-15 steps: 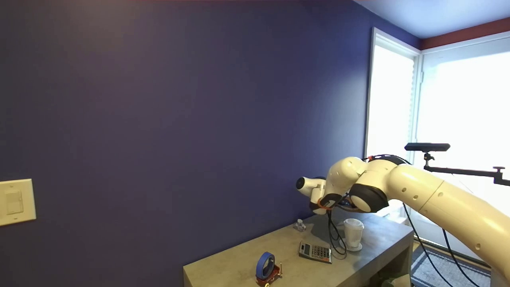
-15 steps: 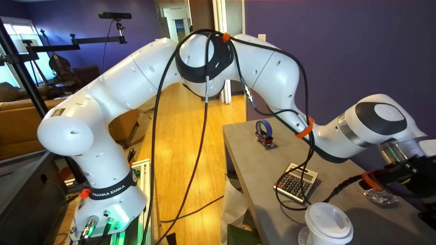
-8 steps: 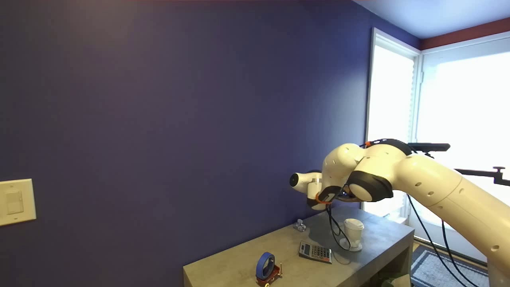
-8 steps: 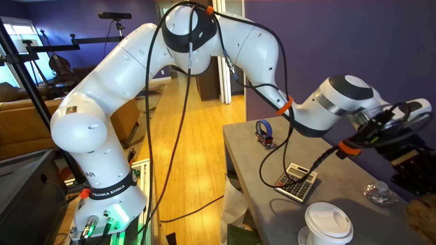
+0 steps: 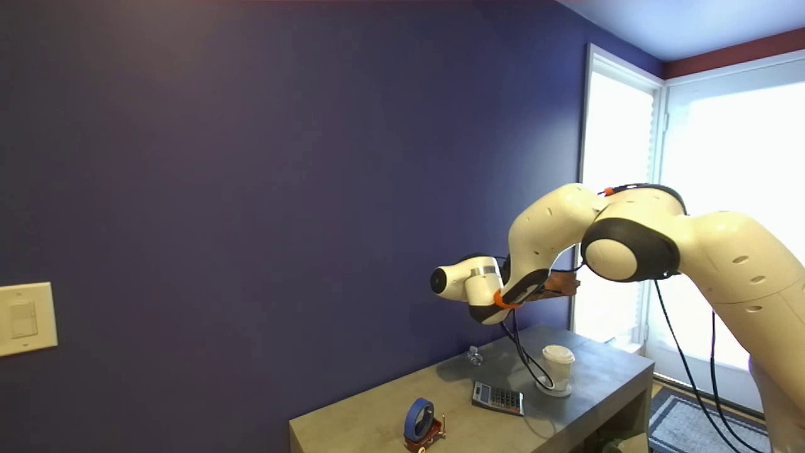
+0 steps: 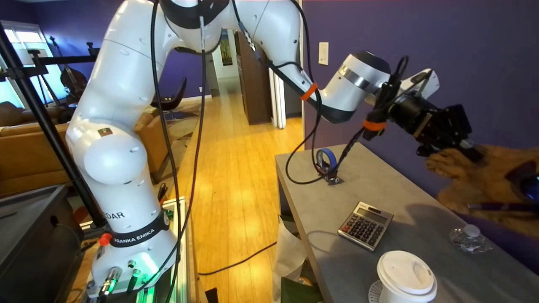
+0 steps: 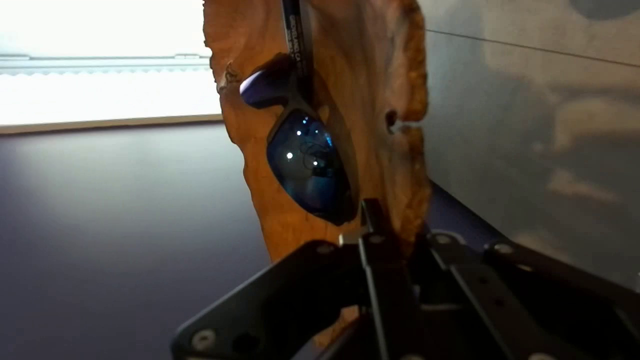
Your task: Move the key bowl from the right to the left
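I take the key bowl to be the orange-brown wooden bowl [image 6: 501, 176] with a rough edge, bigger than the white cup. It hangs in the air above the desk's far side, near the purple wall, and looks tilted. It also shows in an exterior view [image 5: 561, 283] behind the arm and fills the wrist view's middle [image 7: 360, 65]. Blue mirrored sunglasses [image 7: 310, 170] lie in it. My gripper [image 6: 451, 150] is shut on the bowl's rim: one finger [image 7: 372, 215] is inside the bowl, the other is mostly hidden behind its wall.
On the desk [image 6: 349, 168] stand a white cup [image 6: 406, 273], a calculator [image 6: 365, 225], a small clear bottle [image 6: 469, 239] and a blue tape roll [image 6: 332, 159] on a small red wagon [image 5: 418, 440]. The arm's cables hang low over the desk. The purple wall [image 5: 251, 220] is close behind.
The arm has risen and drawn back. The gripper has moved up and left in the exterior views, carrying the wooden bowl into view. The things on the desk have not moved.
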Controlling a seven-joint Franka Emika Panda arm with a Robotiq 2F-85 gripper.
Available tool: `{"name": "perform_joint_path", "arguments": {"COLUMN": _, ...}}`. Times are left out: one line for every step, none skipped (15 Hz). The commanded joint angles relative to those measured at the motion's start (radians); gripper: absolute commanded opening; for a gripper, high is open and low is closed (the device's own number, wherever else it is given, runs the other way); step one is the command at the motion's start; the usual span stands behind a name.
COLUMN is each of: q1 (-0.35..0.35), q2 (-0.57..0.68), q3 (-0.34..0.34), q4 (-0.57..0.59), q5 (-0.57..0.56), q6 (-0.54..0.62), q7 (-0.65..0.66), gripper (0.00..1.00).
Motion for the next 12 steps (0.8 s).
{"name": "perform_joint_path", "arguments": {"q1": -0.007, "q2": -0.202, "q3": 0.211, "q4": -0.082, "q5": -0.158, "q6": -0.197, "q7": 0.040, "gripper": 0.03}}
{"name": "perform_joint_path", "arguments": {"q1": -0.030, "q2": -0.232, "q3": 0.290, "q4": -0.080, "q5": -0.173, "q6": -0.247, "q7": 0.039, "gripper": 0.03}}
{"name": "perform_joint_path", "arguments": {"q1": -0.047, "q2": -0.255, "q3": 0.363, "q4": -0.076, "q5": -0.173, "q6": -0.289, "q7": 0.031, "gripper": 0.03}}
{"name": "perform_joint_path", "arguments": {"q1": -0.059, "q2": -0.267, "q3": 0.427, "q4": -0.063, "q5": -0.172, "q6": -0.325, "q7": 0.021, "gripper": 0.03}}
{"name": "perform_joint_path", "arguments": {"q1": -0.067, "q2": -0.276, "q3": 0.484, "q4": -0.053, "q5": -0.172, "q6": -0.352, "q7": 0.010, "gripper": 0.03}}
{"name": "perform_joint_path", "arguments": {"q1": -0.073, "q2": -0.277, "q3": 0.537, "q4": -0.040, "q5": -0.174, "q6": -0.364, "q7": -0.001, "gripper": 0.03}}
{"name": "perform_joint_path", "arguments": {"q1": -0.079, "q2": -0.278, "q3": 0.583, "q4": -0.027, "q5": -0.178, "q6": -0.368, "q7": -0.003, "gripper": 0.03}}
{"name": "perform_joint_path", "arguments": {"q1": -0.124, "q2": -0.257, "q3": 0.596, "q4": -0.023, "q5": -0.148, "q6": -0.363, "q7": 0.023, "gripper": 0.12}}
{"name": "perform_joint_path", "arguments": {"q1": -0.121, "q2": -0.263, "q3": 0.627, "q4": -0.022, "q5": -0.149, "q6": -0.367, "q7": 0.022, "gripper": 0.12}}
{"name": "perform_joint_path", "arguments": {"q1": -0.117, "q2": -0.265, "q3": 0.643, "q4": -0.022, "q5": -0.151, "q6": -0.370, "q7": 0.022, "gripper": 0.12}}
{"name": "perform_joint_path", "arguments": {"q1": -0.117, "q2": -0.265, "q3": 0.648, "q4": -0.022, "q5": -0.151, "q6": -0.370, "q7": 0.021, "gripper": 0.12}}
{"name": "perform_joint_path", "arguments": {"q1": -0.120, "q2": -0.265, "q3": 0.648, "q4": -0.022, "q5": -0.152, "q6": -0.370, "q7": 0.021, "gripper": 0.12}}
